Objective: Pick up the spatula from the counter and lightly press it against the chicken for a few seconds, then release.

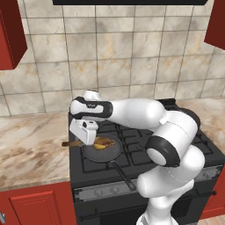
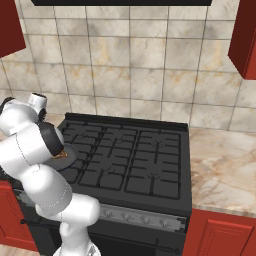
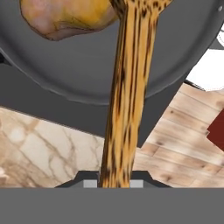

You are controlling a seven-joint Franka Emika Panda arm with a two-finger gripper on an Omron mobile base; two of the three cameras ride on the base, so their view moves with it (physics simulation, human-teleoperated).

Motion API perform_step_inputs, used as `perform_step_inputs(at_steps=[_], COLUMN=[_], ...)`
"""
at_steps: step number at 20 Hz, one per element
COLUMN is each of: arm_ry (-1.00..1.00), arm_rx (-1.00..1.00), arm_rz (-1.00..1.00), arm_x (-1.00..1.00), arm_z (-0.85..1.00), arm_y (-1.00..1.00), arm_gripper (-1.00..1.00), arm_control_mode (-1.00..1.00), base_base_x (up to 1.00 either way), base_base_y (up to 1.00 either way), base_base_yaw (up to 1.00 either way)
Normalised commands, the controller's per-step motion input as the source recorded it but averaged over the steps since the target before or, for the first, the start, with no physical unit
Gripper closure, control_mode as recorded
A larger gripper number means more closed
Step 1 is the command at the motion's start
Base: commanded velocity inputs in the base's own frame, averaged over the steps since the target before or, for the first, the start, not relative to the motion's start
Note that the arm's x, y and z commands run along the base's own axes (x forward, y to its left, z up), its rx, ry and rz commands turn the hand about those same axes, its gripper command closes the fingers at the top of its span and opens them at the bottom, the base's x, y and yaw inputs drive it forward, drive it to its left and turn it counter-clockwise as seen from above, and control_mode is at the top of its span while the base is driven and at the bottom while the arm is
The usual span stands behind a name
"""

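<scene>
A wooden spatula (image 3: 127, 96) runs up from between my fingertips into a dark frying pan (image 3: 87, 65). Its far end lies over the edge of a browned piece of chicken (image 3: 65, 17) in that pan. My gripper (image 3: 114, 183) is shut on the spatula's handle. In the left base view the gripper (image 1: 90, 140) hovers low over the pan's (image 1: 105, 154) left rim, the spatula handle (image 1: 70, 143) pokes out to the left, and the chicken (image 1: 103, 143) sits just right of the hand. From the right base view, my arm hides most of the pan (image 2: 70, 156).
The pan rests on the front left burner of a black stove (image 1: 136, 134), its long handle (image 1: 123, 175) pointing toward the front edge. Marble counters (image 1: 30, 145) flank the stove on both sides. Red cabinets (image 1: 11, 35) hang above.
</scene>
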Motion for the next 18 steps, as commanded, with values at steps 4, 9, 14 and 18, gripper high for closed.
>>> perform_step_inputs(at_steps=[4, 9, 14, 18], arm_ry=[-0.03, -0.17, -0.18, -0.18], arm_rx=[0.0, 0.0, 0.0, 0.0], arm_rz=[0.0, 0.0, 0.0, 0.01], arm_x=[-0.1, -0.39, -0.33, -0.3], arm_z=[0.05, 0.46, 0.46, 0.27], arm_y=[-0.01, -0.17, -0.36, -0.55], arm_gripper=[1.0, 1.0, 1.0, 1.0], arm_control_mode=[-1.0, -1.0, -1.0, -1.0], base_base_x=[0.0, 0.0, 0.0, 0.0], base_base_y=[0.0, 0.0, 0.0, 0.0], base_base_yaw=[0.0, 0.0, 0.0, 0.0])
